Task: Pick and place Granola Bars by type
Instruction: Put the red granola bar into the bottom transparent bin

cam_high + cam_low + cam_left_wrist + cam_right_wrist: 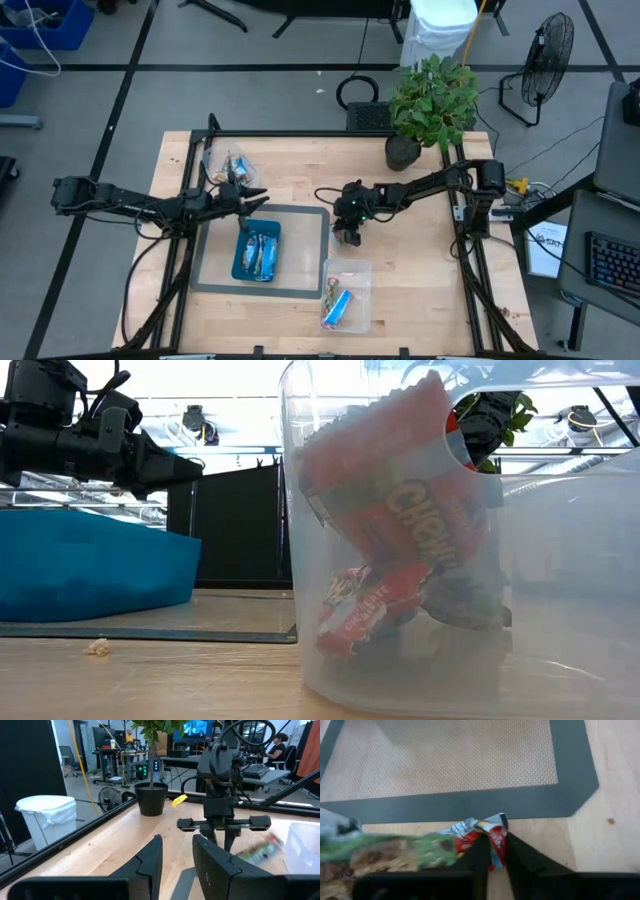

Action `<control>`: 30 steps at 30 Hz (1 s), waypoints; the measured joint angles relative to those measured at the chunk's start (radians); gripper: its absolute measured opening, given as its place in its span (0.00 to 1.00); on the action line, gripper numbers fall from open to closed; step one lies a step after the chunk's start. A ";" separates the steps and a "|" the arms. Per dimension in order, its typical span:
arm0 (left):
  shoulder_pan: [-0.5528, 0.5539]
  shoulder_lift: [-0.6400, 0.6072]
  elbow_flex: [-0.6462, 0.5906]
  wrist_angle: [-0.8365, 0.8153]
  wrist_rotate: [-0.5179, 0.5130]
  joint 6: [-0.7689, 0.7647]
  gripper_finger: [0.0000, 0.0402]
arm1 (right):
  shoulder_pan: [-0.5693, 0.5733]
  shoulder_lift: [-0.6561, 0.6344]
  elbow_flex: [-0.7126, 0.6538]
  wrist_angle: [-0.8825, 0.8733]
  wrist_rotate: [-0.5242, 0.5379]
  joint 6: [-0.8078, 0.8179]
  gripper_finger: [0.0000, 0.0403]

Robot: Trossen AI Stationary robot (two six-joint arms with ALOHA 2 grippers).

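While my left gripper [258, 198] hangs with its fingers parted above the teal tray [237, 265], which holds blue bars [262, 255], my right gripper [494, 851] is pinched on a red-green granola bar [440, 847] just right of the grey mat [310, 235]. Nearer, a clear tub [362, 270] holds more bars [336, 305].

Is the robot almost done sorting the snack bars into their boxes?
Partly. Some shiny wrapped bars already lie in the teal rectangular tray, and a few sit in the clear plastic tub near the front edge. Right now the right claw pinches the end of a red-green foil bar beside the grey mat. The left claw waits above the tray. That bar is not yet placed.
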State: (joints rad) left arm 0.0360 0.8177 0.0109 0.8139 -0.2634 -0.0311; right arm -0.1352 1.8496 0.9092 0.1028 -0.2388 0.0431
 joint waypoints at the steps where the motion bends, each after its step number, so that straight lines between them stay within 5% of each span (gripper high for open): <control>1: 0.000 0.000 0.000 0.000 0.000 0.000 0.28 | 0.000 0.000 0.000 0.000 0.002 -0.012 0.06; 9: 0.000 0.000 0.000 -0.001 0.000 0.000 0.28 | 0.007 -0.038 -0.004 -0.019 0.009 -0.040 0.01; 18: 0.000 0.000 0.000 -0.001 0.000 0.000 0.28 | 0.037 -0.246 -0.005 -0.130 0.160 -0.112 0.00; 30: 0.000 0.000 0.000 -0.002 0.000 0.000 0.28 | 0.172 -0.492 -0.003 -0.217 0.161 -0.108 0.00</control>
State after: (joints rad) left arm 0.0357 0.8177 0.0109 0.8120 -0.2634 -0.0311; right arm 0.0369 1.3577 0.9058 -0.1139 -0.0775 -0.0653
